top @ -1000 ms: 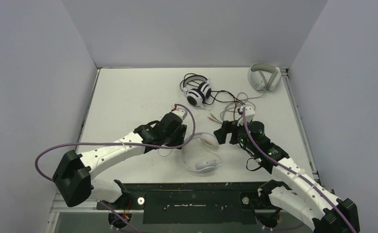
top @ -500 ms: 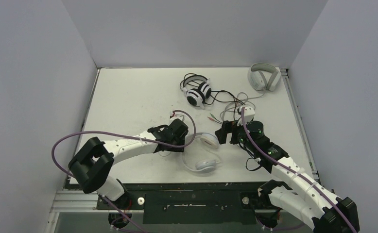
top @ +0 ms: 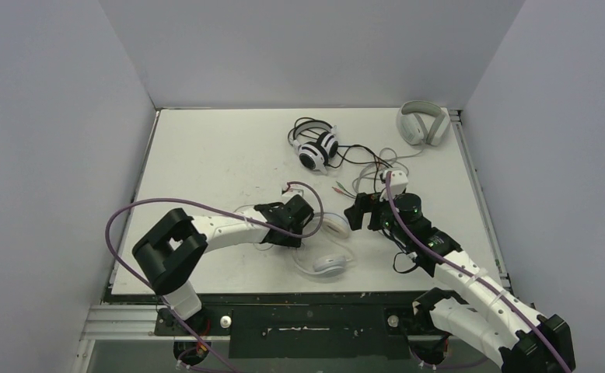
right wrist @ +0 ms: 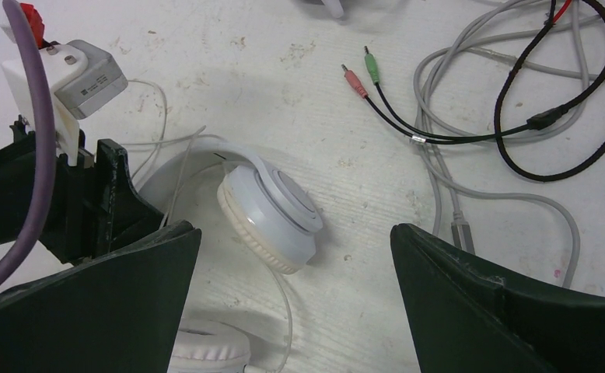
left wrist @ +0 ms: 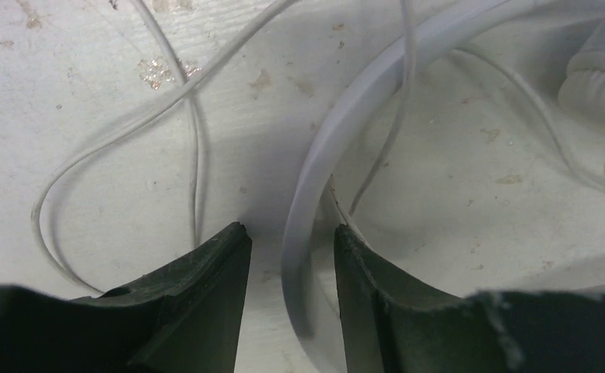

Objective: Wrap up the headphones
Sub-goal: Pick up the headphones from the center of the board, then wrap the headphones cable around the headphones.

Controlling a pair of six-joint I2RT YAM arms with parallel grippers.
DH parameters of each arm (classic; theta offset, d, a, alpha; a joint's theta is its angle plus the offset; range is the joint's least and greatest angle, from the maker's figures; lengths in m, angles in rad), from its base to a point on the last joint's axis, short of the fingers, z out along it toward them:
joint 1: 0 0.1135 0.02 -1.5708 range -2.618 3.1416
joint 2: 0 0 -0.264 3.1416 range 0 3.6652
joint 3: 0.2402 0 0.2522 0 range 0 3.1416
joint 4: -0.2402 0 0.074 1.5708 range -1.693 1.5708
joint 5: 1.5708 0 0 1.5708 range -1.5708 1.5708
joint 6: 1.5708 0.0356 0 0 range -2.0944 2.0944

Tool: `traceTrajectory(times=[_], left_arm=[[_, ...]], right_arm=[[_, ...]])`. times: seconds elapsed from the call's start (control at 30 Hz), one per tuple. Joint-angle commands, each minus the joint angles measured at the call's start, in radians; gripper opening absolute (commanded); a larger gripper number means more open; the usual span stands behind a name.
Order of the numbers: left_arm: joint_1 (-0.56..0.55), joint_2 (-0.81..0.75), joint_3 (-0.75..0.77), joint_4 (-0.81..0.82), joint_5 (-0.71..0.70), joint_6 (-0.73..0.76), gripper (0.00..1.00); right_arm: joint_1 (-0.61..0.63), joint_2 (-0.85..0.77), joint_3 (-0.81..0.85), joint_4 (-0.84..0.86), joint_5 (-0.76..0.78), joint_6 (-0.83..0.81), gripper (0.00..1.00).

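The white headphones (right wrist: 272,214) look smooth, faintly glossy plastic (their ear pads (right wrist: 206,346) matt, soft-looking). The surface (right wrist: 229,70) is white-painted, grainy, scuffed and flecked. The left hand (left wrist: 288,241) is smooth matt black plastic.

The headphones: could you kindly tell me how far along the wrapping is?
Done: nothing; the white headphones have their thin cable lying loose. In hand: the left tool straddles their headband, the right tool open above an ear cup. Left: all three wraps, including the black-and-white headset and its black cable.
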Motion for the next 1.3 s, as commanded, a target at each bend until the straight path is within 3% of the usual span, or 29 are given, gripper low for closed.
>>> traceTrajectory(times=[0.0,0.1,0.27,0.47,0.63,0.97,1.07,1.27], left_arm=[[-0.019,0.069,0.07,-0.088,-0.052,-0.042,0.39],[-0.019,0.078,0.061,-0.089,-0.068,-0.053,0.31],[-0.019,0.08,0.109,-0.175,-0.141,-0.025,0.0],[-0.04,-0.002,0.426,-0.548,-0.312,0.145,0.0],[-0.04,-0.04,0.608,-0.75,-0.392,0.256,0.0],[-0.046,-0.089,0.712,-0.875,-0.321,0.421,0.0],[-0.046,-0.135,0.723,-0.853,-0.292,0.429,0.0],[-0.042,-0.22,0.798,-0.837,-0.165,0.454,0.0]], right_arm=[[-0.002,0.0,0.029,0.044,0.024,-0.003,0.98],[-0.002,-0.003,0.023,0.046,0.024,-0.002,0.98],[-0.003,-0.009,0.025,0.039,0.028,-0.008,0.98],[-0.001,0.009,0.118,-0.019,-0.013,-0.028,0.98],[0.0,0.004,0.209,-0.016,-0.017,-0.019,0.99],[0.0,-0.065,0.164,0.177,-0.133,-0.153,0.99],[0.0,-0.073,0.172,0.12,-0.07,-0.123,0.99],[0.0,-0.096,0.102,0.054,-0.094,-0.078,0.97]])
